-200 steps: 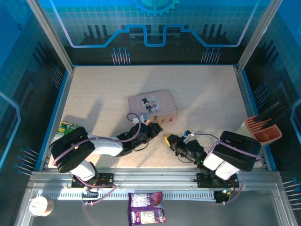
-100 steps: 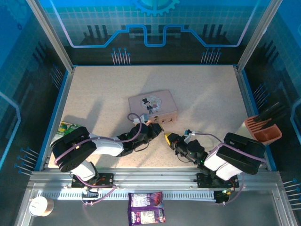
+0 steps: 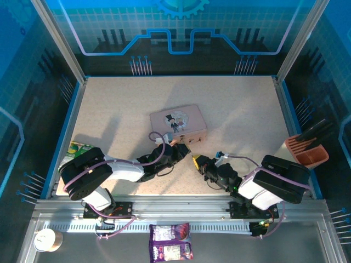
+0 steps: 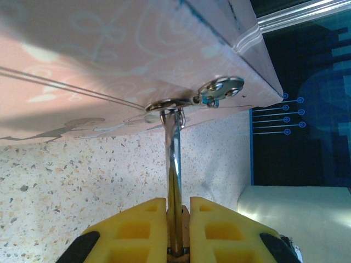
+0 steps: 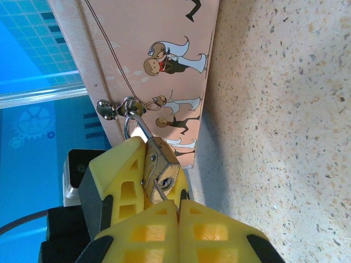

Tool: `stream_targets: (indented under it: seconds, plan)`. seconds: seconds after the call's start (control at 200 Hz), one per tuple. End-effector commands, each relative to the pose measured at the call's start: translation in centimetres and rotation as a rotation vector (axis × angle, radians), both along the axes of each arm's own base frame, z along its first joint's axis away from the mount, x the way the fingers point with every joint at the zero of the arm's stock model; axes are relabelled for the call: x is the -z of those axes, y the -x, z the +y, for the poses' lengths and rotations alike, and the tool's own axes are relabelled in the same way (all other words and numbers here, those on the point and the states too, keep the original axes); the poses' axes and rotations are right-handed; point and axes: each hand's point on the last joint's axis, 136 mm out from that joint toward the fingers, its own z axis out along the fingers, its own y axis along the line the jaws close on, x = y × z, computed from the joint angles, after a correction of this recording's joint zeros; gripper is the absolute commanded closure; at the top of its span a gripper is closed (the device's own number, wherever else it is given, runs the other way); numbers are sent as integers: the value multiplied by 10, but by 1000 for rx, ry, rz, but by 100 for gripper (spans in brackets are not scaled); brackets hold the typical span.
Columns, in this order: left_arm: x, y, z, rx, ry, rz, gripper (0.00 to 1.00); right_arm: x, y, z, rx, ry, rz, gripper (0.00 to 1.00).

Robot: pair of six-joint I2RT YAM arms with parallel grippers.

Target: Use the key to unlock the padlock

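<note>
**Key at the keyhole, lock pinned beside the tin**

My left gripper point(image 4: 178, 204) is pressed together on the padlock point(image 5: 162, 167), which hangs off the front wall of the pink tin point(image 5: 148, 33). Its silvery shackle point(image 4: 174, 148) runs from between my left fingers up to the tin's hasp point(image 4: 164, 104) and is threaded through it. The brass body sits just clear of the tin wall, above the speckled table point(image 5: 274, 137) in front of the tin.

My right gripper point(image 5: 177, 207) is clamped on the key point(image 5: 160, 192). The thin dark blade pokes out from between the yellow fingers and meets the bottom face of the padlock at the end farthest from the tin. I cannot tell how deep it sits in the keyhole.

I judge both pieces to be light, rigid metal, neither soft nor fragile. The padlock body looks smooth and small, so it may swivel on the hasp under a turning load. The flat sides of the body look like the best place to hold it, with the keyhole end left free. The key is slender and could roll or slip between my pads. I would grip it far back on its head, in line with the lock, and twist gently so the blade does not bend.
</note>
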Motion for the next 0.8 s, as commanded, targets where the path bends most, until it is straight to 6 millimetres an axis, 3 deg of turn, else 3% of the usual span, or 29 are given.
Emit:
stream_targets:
  seconds: [0.0, 0.795]
  plan:
    - [-49, -8, -19, 12, 144, -99, 100, 0, -2, 0, 22, 7, 2, 100]
    - [-51, -10, -21, 9, 139, -104, 100, 11, 7, 5, -1, 5, 23, 100]
